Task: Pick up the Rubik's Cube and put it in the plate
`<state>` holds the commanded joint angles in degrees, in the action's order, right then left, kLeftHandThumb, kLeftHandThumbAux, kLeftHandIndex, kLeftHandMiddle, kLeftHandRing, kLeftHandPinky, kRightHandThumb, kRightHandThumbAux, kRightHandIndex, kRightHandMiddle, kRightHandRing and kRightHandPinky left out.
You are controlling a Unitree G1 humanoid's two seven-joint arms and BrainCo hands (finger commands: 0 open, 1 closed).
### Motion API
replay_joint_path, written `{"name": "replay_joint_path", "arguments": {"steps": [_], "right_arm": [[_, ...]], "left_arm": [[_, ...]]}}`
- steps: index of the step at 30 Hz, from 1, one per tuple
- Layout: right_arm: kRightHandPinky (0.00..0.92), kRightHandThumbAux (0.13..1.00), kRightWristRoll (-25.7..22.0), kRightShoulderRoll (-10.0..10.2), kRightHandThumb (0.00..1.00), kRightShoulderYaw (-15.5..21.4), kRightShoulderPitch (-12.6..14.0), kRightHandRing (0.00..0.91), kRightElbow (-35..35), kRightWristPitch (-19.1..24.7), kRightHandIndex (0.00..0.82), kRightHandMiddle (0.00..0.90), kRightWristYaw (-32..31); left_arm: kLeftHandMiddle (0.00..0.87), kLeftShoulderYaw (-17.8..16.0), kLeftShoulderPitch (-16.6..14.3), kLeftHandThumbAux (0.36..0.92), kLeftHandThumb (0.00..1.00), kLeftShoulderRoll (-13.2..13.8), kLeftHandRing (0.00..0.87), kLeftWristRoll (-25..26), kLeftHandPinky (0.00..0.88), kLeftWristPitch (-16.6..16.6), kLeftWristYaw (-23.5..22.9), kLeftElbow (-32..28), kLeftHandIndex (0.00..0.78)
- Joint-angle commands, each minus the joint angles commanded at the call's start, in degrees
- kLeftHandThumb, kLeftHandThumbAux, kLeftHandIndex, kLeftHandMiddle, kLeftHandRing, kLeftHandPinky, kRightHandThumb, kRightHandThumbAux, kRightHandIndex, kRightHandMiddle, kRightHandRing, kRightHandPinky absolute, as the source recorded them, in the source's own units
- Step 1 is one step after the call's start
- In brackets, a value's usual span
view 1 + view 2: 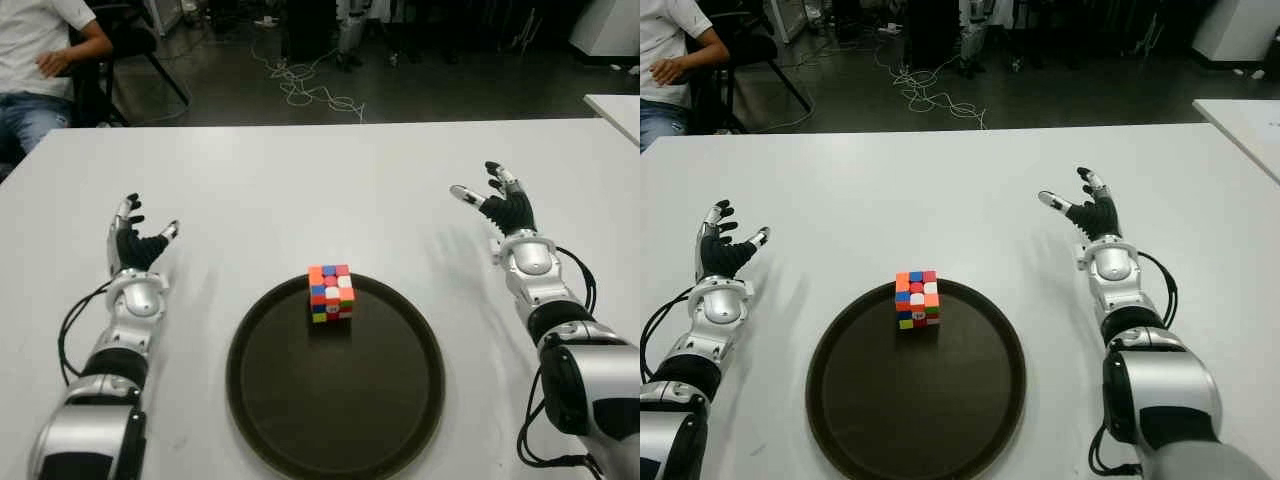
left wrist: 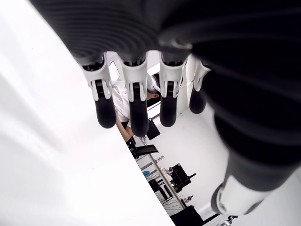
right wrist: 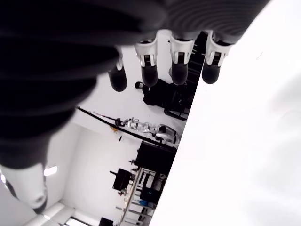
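while one rubik's cube [image 1: 331,293] sits in one plate [image 1: 335,430], each robot hand [image 1: 137,242] [image 1: 503,205] is spread.

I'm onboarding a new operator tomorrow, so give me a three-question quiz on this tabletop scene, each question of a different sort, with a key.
1. True or false: the Rubik's Cube lies on the bare white table, outside the plate.
2. Multiple choice: the left hand is A) gripping the cube, B) open and holding nothing, C) curled on the plate's rim.
3. Fill in: the right hand shows to the ____ of the plate, with its fingers spread.

Key: 1. false, the cube sits inside the plate near its far rim. 2. B. 3. right.
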<state>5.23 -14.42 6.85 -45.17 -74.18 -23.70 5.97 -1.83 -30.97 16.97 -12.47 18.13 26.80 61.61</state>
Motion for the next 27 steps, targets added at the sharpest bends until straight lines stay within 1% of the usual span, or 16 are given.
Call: {"name": "replay_joint_path", "arguments": {"steps": [5, 10, 15, 21, 25, 27], "right_arm": [[0.0, 0.6, 0.2, 0.2, 0.0, 0.2, -0.1, 0.0, 0.2, 0.2, 0.002, 0.0, 0.6], [0.0, 0.603, 0.4, 0.3, 0.0, 0.2, 0.0, 0.0, 0.3, 0.1, 0.0, 0.0, 0.9], [0.0, 0.613, 0.2, 0.5, 0.0, 0.4, 0.1, 0.0, 0.4, -0.3, 0.0, 0.0, 0.7], [0.0, 0.603, 0.4, 0.4, 0.0, 0.3, 0.1, 0.0, 0.4, -0.4, 0.0, 0.0, 0.7], [0.0, 0.604, 0.5, 0.3, 0.0, 0.2, 0.2, 0.0, 0.4, -0.5, 0.001, 0.0, 0.7], [0.0, 0.606, 0.5, 0.4, 0.0, 0.2, 0.2, 0.0, 0.4, -0.5, 0.002, 0.0, 0.7]], "left_arm": [[0.161, 0.0, -0.1, 0.741, 0.278, 0.0, 0.167, -0.1, 0.187, -0.5, 0.3, 0.0, 0.103], [0.154, -0.1, -0.2, 0.738, 0.283, -0.1, 0.152, 0.0, 0.161, -0.5, 0.2, 0.0, 0.102], [0.156, -0.4, 0.0, 0.737, 0.304, -0.2, 0.156, 0.5, 0.177, -0.2, 0.0, -0.1, 0.107], [0.167, -0.3, -0.1, 0.735, 0.311, 0.0, 0.175, 0.2, 0.211, 0.2, 0.1, 0.2, 0.115], [0.165, -0.1, 0.0, 0.735, 0.293, 0.1, 0.175, -0.1, 0.211, 0.3, 0.0, 0.2, 0.113], [0.161, 0.0, 0.0, 0.732, 0.272, 0.1, 0.169, -0.1, 0.197, 0.2, 0.0, 0.1, 0.108]]}}
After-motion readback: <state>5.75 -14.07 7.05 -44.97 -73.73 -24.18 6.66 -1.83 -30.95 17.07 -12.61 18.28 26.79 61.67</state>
